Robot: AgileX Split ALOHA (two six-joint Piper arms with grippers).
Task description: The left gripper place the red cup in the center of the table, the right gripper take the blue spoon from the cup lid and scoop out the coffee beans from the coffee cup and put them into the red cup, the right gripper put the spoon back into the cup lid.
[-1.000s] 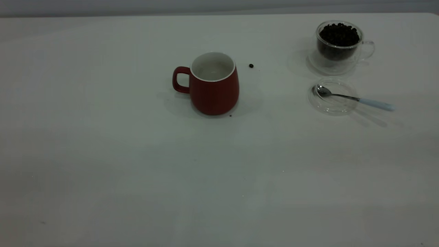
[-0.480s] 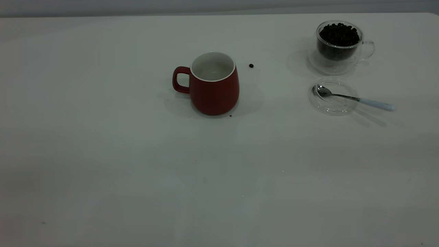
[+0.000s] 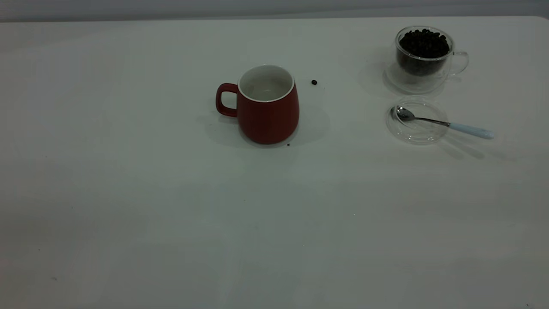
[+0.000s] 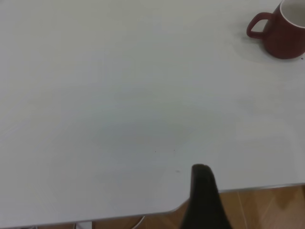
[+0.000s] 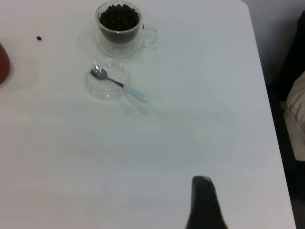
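Observation:
The red cup point(image 3: 268, 107) stands upright near the table's middle, its handle to the left and its white inside showing no beans; it also appears far off as the red cup point(image 4: 281, 31). The blue-handled spoon point(image 3: 444, 123) lies with its bowl in the clear cup lid point(image 3: 416, 121) and its handle sticking out to the right. Behind them the glass coffee cup point(image 3: 424, 53) holds coffee beans. The right wrist view shows the spoon point(image 5: 119, 83), lid point(image 5: 107, 81) and coffee cup point(image 5: 119, 26) at a distance. My left gripper point(image 4: 202, 195) hangs over the table's near edge, and my right gripper point(image 5: 202, 200) hovers over bare table; neither shows in the exterior view.
One loose coffee bean point(image 3: 314, 82) lies right of the red cup, and a dark crumb point(image 3: 288, 144) sits at its base. The table's edge point(image 4: 248, 188) runs close to the left gripper, with wooden floor beyond. The table's right edge point(image 5: 267, 95) is near the right gripper.
The spoon's handle tip has stayed in place. The soft shadow beside the handle has thinned. The cups and lid have not moved.

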